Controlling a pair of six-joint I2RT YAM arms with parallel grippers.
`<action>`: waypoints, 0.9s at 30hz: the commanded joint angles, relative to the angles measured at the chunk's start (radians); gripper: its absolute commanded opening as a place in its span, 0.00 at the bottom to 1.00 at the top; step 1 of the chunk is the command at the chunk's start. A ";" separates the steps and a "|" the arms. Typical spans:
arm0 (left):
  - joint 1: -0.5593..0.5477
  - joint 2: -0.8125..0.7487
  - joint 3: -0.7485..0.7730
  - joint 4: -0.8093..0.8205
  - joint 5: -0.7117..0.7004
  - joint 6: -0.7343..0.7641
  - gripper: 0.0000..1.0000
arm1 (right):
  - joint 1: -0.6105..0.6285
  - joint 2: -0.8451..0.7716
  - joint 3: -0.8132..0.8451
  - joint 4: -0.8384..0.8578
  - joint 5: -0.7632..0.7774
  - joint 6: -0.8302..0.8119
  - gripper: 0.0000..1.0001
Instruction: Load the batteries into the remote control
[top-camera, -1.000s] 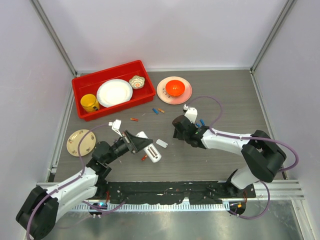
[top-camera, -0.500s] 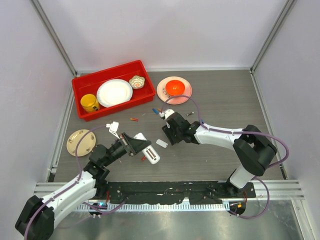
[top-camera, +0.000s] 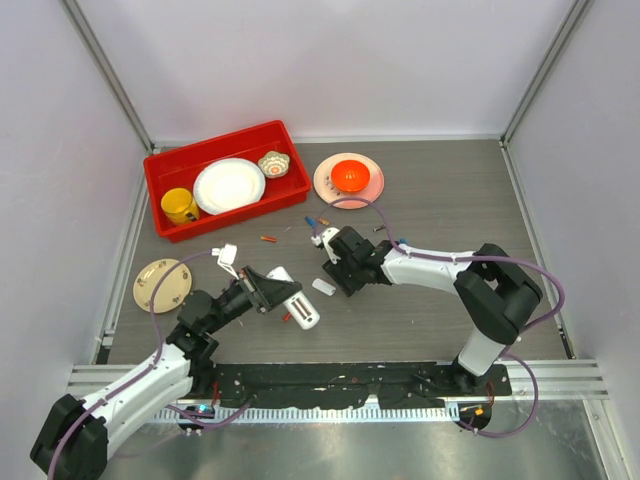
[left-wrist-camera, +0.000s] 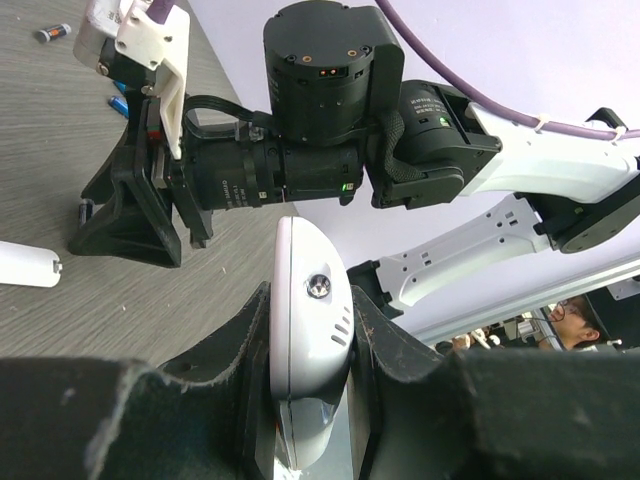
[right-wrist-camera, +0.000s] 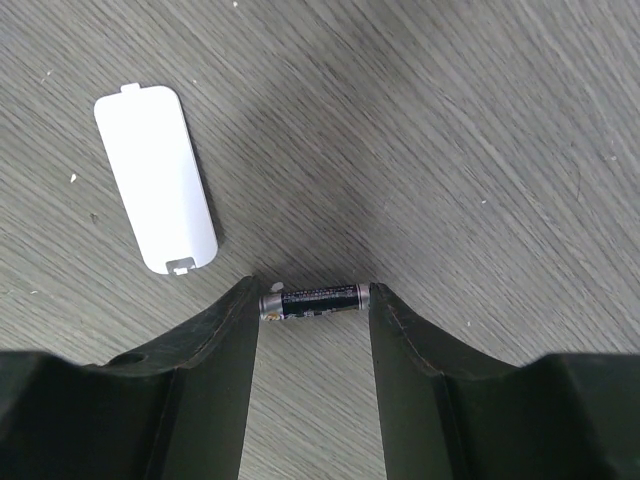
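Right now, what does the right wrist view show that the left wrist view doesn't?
Only the right wrist view: a dark battery pinched end to end in the right end effector. Only the left wrist view: the remote control clamped in the left end effector, plus the right arm and loose batteries. Both: the white cover on the grey table.

Dark grey wood-grain tabletop (top-camera: 450, 200), matte; faint pale specks in right wrist view. Plain white panel walls (top-camera: 330, 60) at back, left and right. Aluminium corner posts (top-camera: 108, 70) slant up at rear corners. Slotted metal rail (top-camera: 560, 375) along near edge, brushed steel sheet (top-camera: 350, 450) below. Soft, even light, weak shadows. Left wrist view: beyond enclosure, possibly person with glasses (left-wrist-camera: 572, 312), blurred.
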 joint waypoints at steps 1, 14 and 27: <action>-0.002 -0.010 -0.008 0.022 0.007 0.014 0.00 | 0.006 0.019 0.019 -0.026 0.020 0.008 0.35; -0.002 -0.042 -0.010 -0.047 -0.010 0.024 0.00 | 0.003 -0.206 -0.001 0.063 0.315 0.292 0.90; -0.002 -0.033 -0.031 -0.035 -0.065 -0.014 0.00 | 0.001 -0.312 -0.232 0.162 0.406 1.116 0.74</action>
